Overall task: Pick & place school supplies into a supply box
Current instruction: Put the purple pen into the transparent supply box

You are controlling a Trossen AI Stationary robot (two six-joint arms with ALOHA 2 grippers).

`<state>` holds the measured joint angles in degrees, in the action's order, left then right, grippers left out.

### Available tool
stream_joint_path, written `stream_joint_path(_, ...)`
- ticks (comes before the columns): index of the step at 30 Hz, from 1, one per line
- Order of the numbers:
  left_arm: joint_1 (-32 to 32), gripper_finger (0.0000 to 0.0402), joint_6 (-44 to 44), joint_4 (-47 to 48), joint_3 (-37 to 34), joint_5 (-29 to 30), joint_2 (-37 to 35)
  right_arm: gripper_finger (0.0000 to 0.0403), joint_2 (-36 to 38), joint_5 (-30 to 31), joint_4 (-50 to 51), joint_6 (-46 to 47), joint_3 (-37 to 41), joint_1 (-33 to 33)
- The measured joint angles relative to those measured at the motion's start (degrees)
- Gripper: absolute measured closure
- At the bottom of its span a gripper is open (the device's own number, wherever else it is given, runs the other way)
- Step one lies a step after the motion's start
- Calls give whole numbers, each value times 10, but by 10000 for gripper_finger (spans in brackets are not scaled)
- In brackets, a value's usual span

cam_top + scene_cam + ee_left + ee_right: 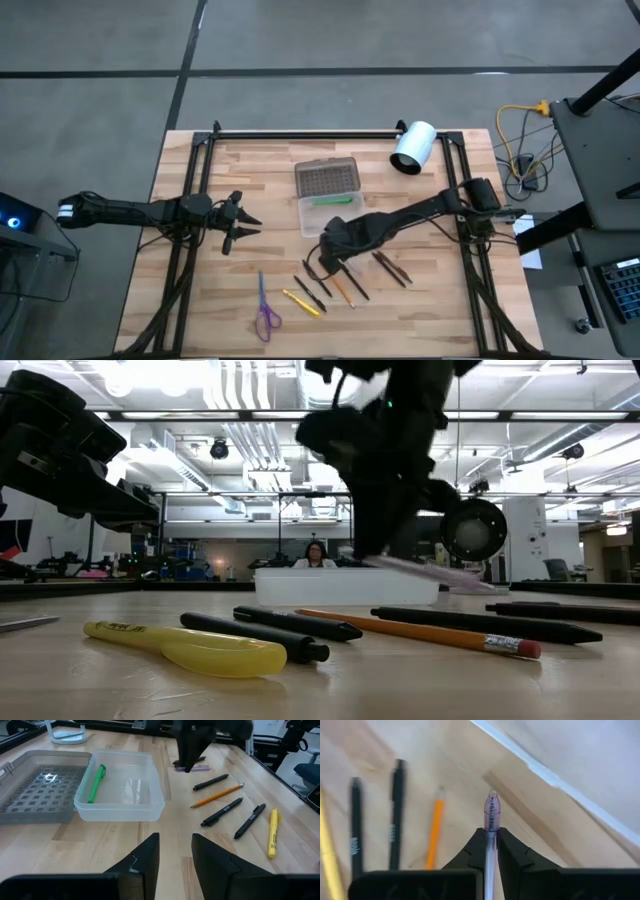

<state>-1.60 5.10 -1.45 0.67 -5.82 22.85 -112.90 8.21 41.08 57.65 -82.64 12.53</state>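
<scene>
High view: the supply box [327,214] sits near the middle of the desk [200,300], its clear tray holding a green pen [335,201] and its grey textured lid [327,178] lying open on the far side of it. The right gripper [322,262] hangs just off the box's near edge, its jaws closed on a purple pen [490,827] that sticks out forward between the fingers [512,852]. Beyond the gripper, farther from the box, the loose supplies lie on the desk: black pens [309,294], an orange pencil [343,291], a yellow pen [301,303] and purple-handled scissors [265,312] at the end of the row away from the right arm. The left gripper [240,221] waits beside the box on the left arm's side, clear of it, its jaws parted and holding nothing. A white cylinder [412,147] lies past the lid, toward the desk's far corner.
</scene>
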Motion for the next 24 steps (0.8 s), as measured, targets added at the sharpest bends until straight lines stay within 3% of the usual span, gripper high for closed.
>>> stream_joint_path(24,0,302,0,0,0,0,0,390,2,209,2,-338,-53,21)
